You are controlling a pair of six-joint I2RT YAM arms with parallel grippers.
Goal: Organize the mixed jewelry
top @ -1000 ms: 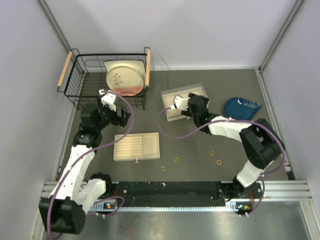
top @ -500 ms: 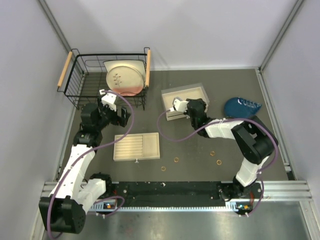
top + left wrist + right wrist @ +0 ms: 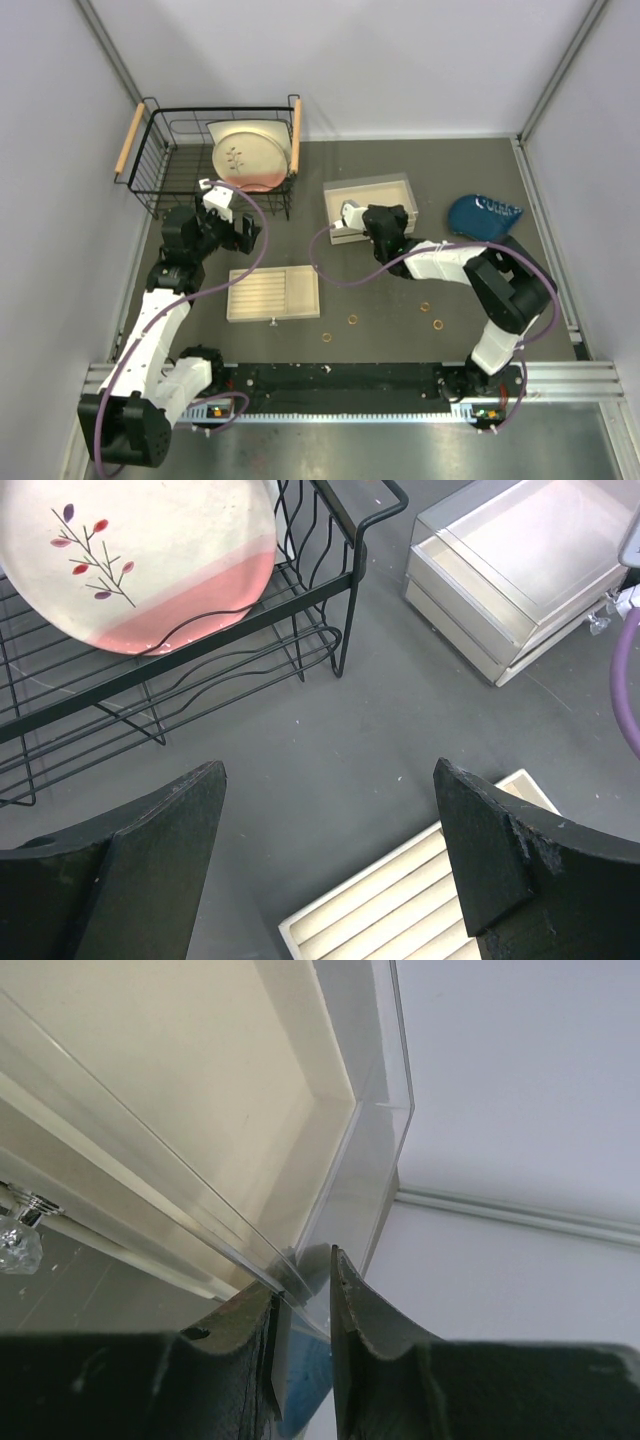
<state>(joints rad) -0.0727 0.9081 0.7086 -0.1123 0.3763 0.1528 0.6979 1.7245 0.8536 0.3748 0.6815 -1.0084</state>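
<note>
Several tiny gold rings lie on the dark mat near the front: one point(image 3: 352, 320), another point(image 3: 327, 337), and two more to the right point(image 3: 424, 306) point(image 3: 439, 325). The beige ridged tray point(image 3: 273, 292) lies flat left of them. My right gripper point(image 3: 362, 222) point(image 3: 305, 1265) is at the front of the beige box point(image 3: 368, 200), its fingers pinched on the edge of the box's clear lid point(image 3: 380, 1160). My left gripper point(image 3: 240, 232) point(image 3: 330, 860) hangs open above the mat near the tray's far corner point(image 3: 400, 910), holding nothing.
A black wire basket point(image 3: 165, 165) point(image 3: 200, 670) holding a cream and pink plate point(image 3: 250, 155) stands at the back left. A blue object point(image 3: 483, 213) lies right of the box. A crystal knob point(image 3: 20, 1245) sticks out of the box's lower front.
My right gripper slid left along the box's front and closed on the clear lid's edge. The left arm stayed still.
</note>
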